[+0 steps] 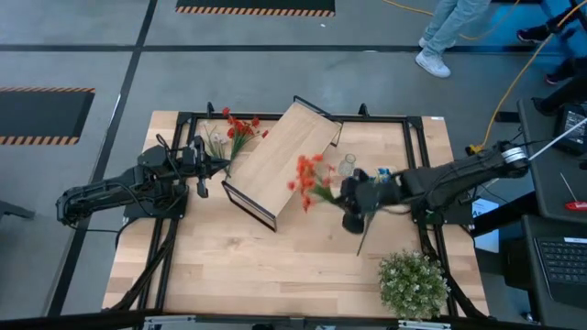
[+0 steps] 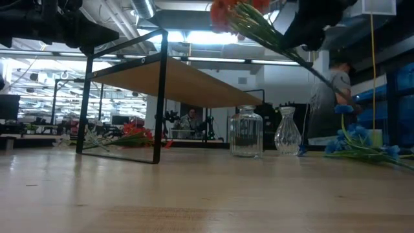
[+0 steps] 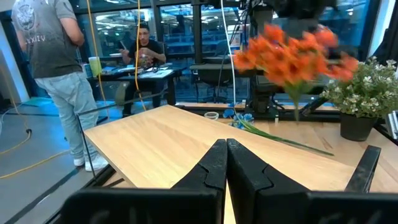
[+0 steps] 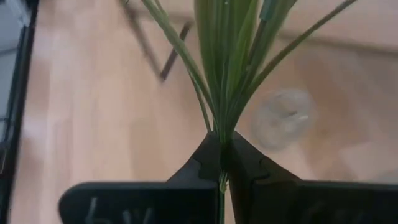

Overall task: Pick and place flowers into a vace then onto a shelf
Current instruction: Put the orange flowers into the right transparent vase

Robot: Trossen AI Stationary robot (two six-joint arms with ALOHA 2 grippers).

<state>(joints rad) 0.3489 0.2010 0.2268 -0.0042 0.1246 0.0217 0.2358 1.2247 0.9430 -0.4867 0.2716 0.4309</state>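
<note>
My right gripper (image 1: pixel 341 194) is shut on a red-orange flower sprig (image 1: pixel 309 180) and hangs above the table just right of the shelf (image 1: pixel 280 158), a light-wood board on a black wire frame. A glass jar (image 2: pixel 246 134) and a slim glass vase (image 2: pixel 287 131) stand upright on the table beside the shelf, under the gripper. Blue flowers (image 2: pixel 359 139) lie right of the vase. More red flowers (image 1: pixel 240 126) lie at the shelf's far left corner. My left gripper (image 3: pixel 225 163) is shut and level, at the shelf's left side. My right gripper pinches the sprig's green stem (image 4: pixel 221 138) between its two fingers, just below where the leaves fan out. The fingers slant down from the table's right. The sprig is lifted clear, blossoms toward the shelf, and its bare stem end (image 1: pixel 360 246) slants down to the right.
A bushy green plant (image 1: pixel 413 282) in a pot stands at the near right corner. White sprigs (image 1: pixel 215 144) lie by the red flowers on the table. People stand beyond the far edge. Bare tabletop (image 1: pixel 275 266) spreads across the near half.
</note>
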